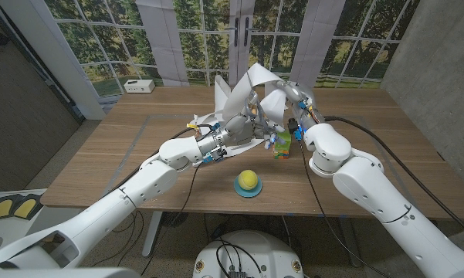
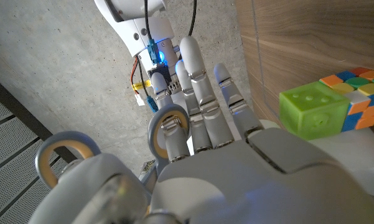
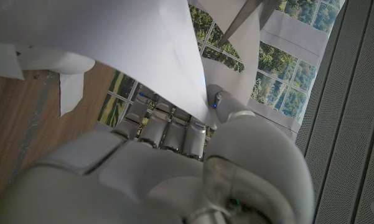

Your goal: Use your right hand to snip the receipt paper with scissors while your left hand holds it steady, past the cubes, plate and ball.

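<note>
1. Head view: the long white receipt paper (image 1: 247,93) stands up in folded loops at about 12 o'clock from the yellow ball (image 1: 248,180), which sits on a small blue plate (image 1: 248,190). The left hand (image 1: 243,131) reaches under the loops and its fingers seem to be at the paper. The right hand (image 1: 293,104) is raised at 2 o'clock from the ball, against the paper. The colourful cubes (image 1: 281,145) stand between the two hands. I judge that the cutting step is in hand: the paper is lifted and the right hand holds it, and the left hand holds the scissors.

2. Left wrist view: the left hand (image 2: 205,130) has its fingers extended and close together. One grey scissor ring is around a finger, the other at the thumb. A green cube (image 2: 311,112) and a multicoloured puzzle cube (image 2: 361,93) are near. This hand holds the scissors.

3. Right wrist view: the right hand (image 3: 174,155) has its fingers curled, and a white sheet of the paper (image 3: 124,43) lies across them. A grey pointed blade (image 3: 246,15) shows beyond. The hand holds the paper.

4. The next move calls for a taut strip between the blades, then a clean closing.
</note>
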Motion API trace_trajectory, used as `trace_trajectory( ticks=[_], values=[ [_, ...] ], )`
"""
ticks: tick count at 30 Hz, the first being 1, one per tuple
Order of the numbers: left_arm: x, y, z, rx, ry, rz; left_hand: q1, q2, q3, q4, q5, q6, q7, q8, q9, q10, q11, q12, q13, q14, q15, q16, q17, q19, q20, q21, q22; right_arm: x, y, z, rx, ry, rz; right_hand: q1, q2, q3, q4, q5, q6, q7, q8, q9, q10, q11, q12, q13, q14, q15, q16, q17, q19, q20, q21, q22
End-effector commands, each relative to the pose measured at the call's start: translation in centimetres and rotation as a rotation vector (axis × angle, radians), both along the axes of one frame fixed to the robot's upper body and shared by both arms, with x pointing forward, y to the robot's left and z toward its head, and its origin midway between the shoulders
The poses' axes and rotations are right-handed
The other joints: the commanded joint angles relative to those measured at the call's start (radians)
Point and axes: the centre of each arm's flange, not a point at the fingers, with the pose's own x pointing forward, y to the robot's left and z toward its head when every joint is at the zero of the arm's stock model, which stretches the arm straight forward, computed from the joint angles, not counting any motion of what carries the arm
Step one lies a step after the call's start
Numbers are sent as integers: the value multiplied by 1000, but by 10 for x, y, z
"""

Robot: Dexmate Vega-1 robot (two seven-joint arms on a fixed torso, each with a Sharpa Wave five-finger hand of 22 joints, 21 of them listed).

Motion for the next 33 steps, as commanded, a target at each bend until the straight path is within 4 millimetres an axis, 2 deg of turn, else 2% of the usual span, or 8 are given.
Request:
trace_trajectory(
  ticks=[1,33],
  values=[
    [0,-1,-1,-3,-2,-9,10,3,-2,6,-4,70,142,8,3,83,-75,7,3,3,-8,3,-1,10,1,-1,3,-7,3,-1,-4,-11,13,10,13,-8,-10,4,26,22,5,3,12,1,20,16,16,-145,32,29,7,2,5,0],
    [-3,6,-1,-32,-3,18,28,20,7,5,-8,79,139,9,0,95,-84,12,-1,14,-14,9,-6,20,-5,3,9,-13,9,-6,-11,-1,22,20,11,-14,-5,10,28,23,6,9,8,2,29,16,11,-144,45,21,11,4,6,-1]
  ],
)
